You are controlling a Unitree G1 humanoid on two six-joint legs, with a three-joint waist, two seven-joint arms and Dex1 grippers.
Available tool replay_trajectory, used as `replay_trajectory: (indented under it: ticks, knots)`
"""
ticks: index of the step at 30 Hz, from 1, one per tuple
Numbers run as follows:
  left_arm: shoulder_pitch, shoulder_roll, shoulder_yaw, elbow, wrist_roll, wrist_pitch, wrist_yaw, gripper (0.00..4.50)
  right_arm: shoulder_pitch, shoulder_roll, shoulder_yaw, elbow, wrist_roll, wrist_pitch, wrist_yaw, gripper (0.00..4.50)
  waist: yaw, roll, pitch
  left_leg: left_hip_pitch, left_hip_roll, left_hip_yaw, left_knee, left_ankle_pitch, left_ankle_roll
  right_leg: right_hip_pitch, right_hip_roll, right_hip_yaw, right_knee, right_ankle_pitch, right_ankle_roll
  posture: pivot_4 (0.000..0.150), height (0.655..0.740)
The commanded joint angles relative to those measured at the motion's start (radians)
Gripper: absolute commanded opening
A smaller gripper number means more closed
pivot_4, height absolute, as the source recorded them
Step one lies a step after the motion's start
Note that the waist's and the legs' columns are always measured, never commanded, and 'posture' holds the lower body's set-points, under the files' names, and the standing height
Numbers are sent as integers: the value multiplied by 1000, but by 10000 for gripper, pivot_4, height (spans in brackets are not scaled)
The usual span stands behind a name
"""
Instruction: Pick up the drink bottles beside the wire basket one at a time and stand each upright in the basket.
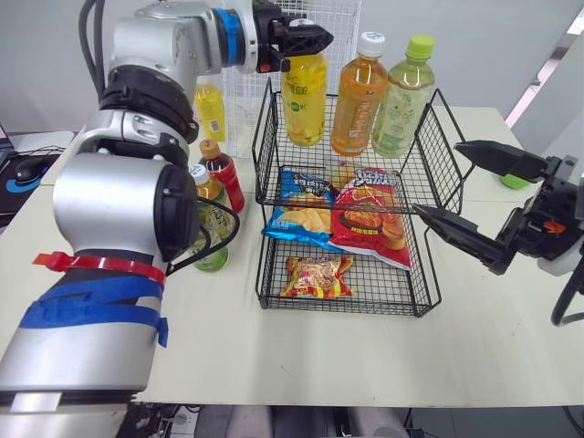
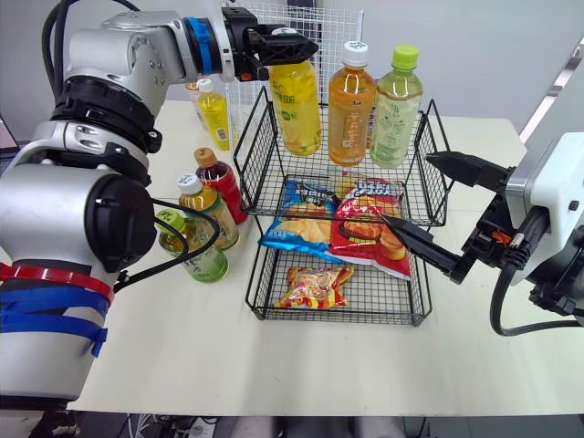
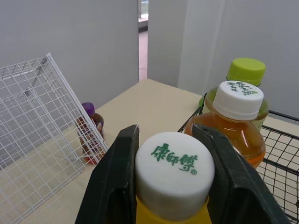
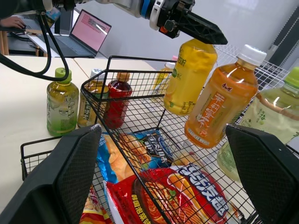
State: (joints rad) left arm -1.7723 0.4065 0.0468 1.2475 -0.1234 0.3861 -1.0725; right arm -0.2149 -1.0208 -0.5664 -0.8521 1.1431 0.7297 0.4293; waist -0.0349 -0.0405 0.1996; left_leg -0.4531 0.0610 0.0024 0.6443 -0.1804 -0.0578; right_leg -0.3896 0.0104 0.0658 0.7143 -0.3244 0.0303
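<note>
Left gripper point(image 1: 306, 38) is up at the far left corner of the wire basket point(image 1: 424, 173), clamped on the white cap point(image 3: 175, 172) of a yellow bottle point(image 1: 304, 96); in the left wrist view one black finger sits on each side of the cap. The yellow bottle hangs inside the far left corner of the basket's upper tier, leaning a little; whether its base touches the mesh cannot be told. To its right, along the far side of the same tier, an orange bottle point(image 1: 358, 96) with a white cap and a pale green bottle point(image 1: 401, 100) with a lime cap stand upright, just beside each other. Right gripper point(image 1: 436, 178) hovers at the basket's right side, fingers spread wide apart and empty, pointing left toward the tiers. A blue snack bag point(image 1: 301, 210) and a red snack bag point(image 1: 370, 219) lie in the lower tier, beneath the upper tier's mesh and front edge; a small snack packet point(image 1: 317, 276) lies in the lower tier too. On the table point(image 1: 274, 347) left of the basket stand a red bottle point(image 2: 219, 182), an amber bottle point(image 2: 208, 208) and a green tea bottle point(image 2: 193, 246), clustered close together, with a small yellow bottle point(image 2: 214, 114) farther back. A white wire panel point(image 1: 338, 23) stands behind the basket.
</note>
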Motion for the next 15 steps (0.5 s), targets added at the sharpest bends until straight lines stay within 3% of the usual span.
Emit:
replay_trajectory:
  ticks: [1,2,3,11,15]
  knots:
    - [-27,2,26,-26,-9,-30,-9,13843,1,-17,-34,-18,17,-18,-14,45000,0,0,0,0,0,0,0,0,0,0,0,0,0,0,0,1500,7360]
    - [-26,1,26,-25,-6,-36,-8,13843,2,-18,-36,-19,19,-18,-15,45000,0,0,0,0,0,0,0,0,0,0,0,0,0,0,0,1500,7360]
    - [-26,0,29,-25,-6,-36,-11,20938,4,-20,-38,-19,21,-18,-17,45000,0,0,0,0,0,0,0,0,0,0,0,0,0,0,0,1500,7360]
    - [-45,43,35,-51,-1,-34,-83,43912,13,-24,-46,-25,28,-23,-33,45000,-1,0,0,1,0,0,0,0,0,0,0,0,0,0,0,1500,7360]
    - [-46,102,36,-96,-5,-9,-118,44535,10,-23,-40,-5,10,-31,-14,45000,-2,0,0,1,0,0,0,0,0,0,0,0,1,0,0,1500,7360]
